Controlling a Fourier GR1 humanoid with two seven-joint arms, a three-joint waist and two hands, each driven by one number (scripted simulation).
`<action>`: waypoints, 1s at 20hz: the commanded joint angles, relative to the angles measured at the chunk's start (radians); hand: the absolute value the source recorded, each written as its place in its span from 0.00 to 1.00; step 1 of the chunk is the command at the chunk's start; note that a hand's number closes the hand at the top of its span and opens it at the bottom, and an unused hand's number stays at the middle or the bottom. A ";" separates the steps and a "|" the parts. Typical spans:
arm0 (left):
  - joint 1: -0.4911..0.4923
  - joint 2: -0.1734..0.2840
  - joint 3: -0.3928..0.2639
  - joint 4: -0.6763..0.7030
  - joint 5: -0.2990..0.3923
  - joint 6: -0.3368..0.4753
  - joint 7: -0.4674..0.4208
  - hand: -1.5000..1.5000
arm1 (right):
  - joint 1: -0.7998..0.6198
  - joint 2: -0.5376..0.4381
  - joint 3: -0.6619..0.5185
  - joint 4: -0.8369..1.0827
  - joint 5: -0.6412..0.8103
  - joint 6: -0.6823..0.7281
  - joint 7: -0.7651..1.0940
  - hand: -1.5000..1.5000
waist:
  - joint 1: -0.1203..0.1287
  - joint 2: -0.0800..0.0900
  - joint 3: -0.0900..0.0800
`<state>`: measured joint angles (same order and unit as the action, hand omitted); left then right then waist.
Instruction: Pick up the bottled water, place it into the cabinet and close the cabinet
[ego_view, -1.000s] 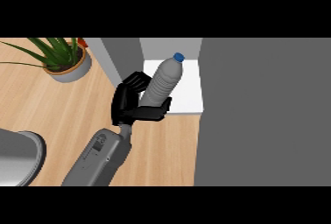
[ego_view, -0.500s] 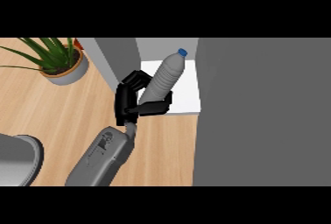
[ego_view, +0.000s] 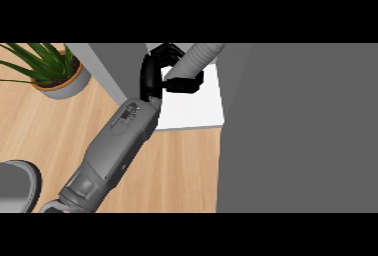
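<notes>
The bottled water (ego_view: 196, 57) is a clear grey bottle leaning to the upper right, and its cap is cut off at the top of the view. My left hand (ego_view: 150, 75) is shut on it: the palm lies on its left side, fingers curl behind it and the thumb crosses its lower body. Hand and bottle hang over the white cabinet shelf (ego_view: 193, 111). I cannot see whether the bottle's base touches the shelf. A large grey cabinet panel (ego_view: 299, 125) fills the right side. My right hand does not show.
A potted green plant (ego_view: 57, 80) stands on the wooden counter (ego_view: 173, 167) at the upper left, beside a grey cabinet wall (ego_view: 111, 62). A rounded grey object (ego_view: 15, 185) sits at the lower left edge.
My left hand has carried the bottle up and away, farther over the white shelf. The blue cap has left the view at the top, and the forearm reaches deeper in.
</notes>
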<state>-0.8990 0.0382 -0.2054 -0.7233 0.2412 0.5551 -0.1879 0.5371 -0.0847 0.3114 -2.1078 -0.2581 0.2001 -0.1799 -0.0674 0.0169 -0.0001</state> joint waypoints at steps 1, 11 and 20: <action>-0.113 -0.007 0.059 0.221 -0.011 -0.035 -0.096 1.00 | -0.016 0.009 0.005 0.039 0.021 -0.002 -0.022 0.00 | -0.004 0.007 0.000; -0.210 -0.004 0.062 0.493 -0.114 0.128 -0.194 1.00 | -0.008 -0.023 -0.010 0.045 0.004 0.029 -0.030 0.00 | -0.017 0.013 0.000; -0.194 0.033 0.108 0.580 -0.105 0.111 -0.279 0.00 | -0.007 0.001 0.001 0.034 0.002 0.007 -0.036 0.00 | -0.010 0.014 -0.001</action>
<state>-1.1361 0.0321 -0.1032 -0.1802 0.1475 0.6934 -0.3946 0.5275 -0.0889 0.3158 -2.0827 -0.2553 0.2082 -0.1993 -0.0800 0.0218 0.0045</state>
